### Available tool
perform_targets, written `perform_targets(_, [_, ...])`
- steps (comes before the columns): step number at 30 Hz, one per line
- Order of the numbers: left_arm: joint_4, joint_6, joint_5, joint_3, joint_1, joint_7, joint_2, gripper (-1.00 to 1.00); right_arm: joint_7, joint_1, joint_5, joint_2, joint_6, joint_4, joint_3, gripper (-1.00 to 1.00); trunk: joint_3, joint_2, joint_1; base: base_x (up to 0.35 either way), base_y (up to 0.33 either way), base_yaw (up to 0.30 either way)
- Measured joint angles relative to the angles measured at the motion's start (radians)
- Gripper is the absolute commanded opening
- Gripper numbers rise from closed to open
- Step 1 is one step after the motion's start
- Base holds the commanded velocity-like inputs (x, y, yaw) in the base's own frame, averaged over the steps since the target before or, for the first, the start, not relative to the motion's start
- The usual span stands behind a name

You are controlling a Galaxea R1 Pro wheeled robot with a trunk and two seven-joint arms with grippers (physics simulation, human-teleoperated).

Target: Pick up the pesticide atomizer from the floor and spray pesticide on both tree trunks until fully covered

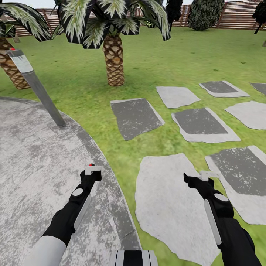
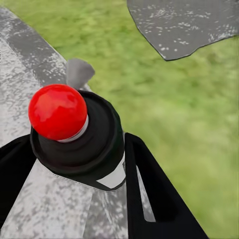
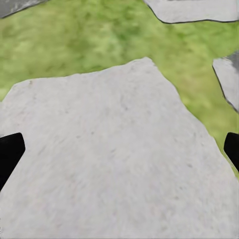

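My left gripper [image 1: 92, 172] is shut on the pesticide atomizer [image 2: 94, 139], a small black bottle with a white label, a red ball on top and a grey trigger. It hangs over the curved edge of the grey stone patio [image 1: 33, 159], beside the grass floor [image 1: 184, 55]. In the head view the atomizer [image 1: 91, 168] shows as a small red dot at the fingertips. My right gripper [image 1: 202, 178] is open and empty above a pale stepping stone [image 3: 109, 159], its black fingertips [image 3: 10, 152] far apart. The trees are in view.
Two short palm trees [image 1: 113, 59] stand at the back left on the lawn. A leaning grey post [image 1: 38, 90] rises from the patio edge. Several grey stepping stones [image 1: 201, 123] lie to the right. A slatted wooden fence [image 1: 240, 16] closes the far side.
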Motion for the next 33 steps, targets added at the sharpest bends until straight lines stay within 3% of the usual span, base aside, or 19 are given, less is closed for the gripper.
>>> perform_targets(24, [0.0, 0.0, 0.002, 0.0, 0.0, 0.0, 0.0, -1.0, 0.001, 0.0, -0.001, -0.005, 0.002, 0.0, -0.004, 1.0, 0.119, 0.006, -0.011, 0.0, 0.0, -0.186])
perform_targets(33, [0.0, 0.0, 0.002, 0.0, 0.0, 0.0, 0.0, -1.0, 0.001, 0.0, -0.001, -0.005, 0.002, 0.0, -0.004, 1.0, 0.13, 0.006, -0.011, 0.0, 0.0, -0.194])
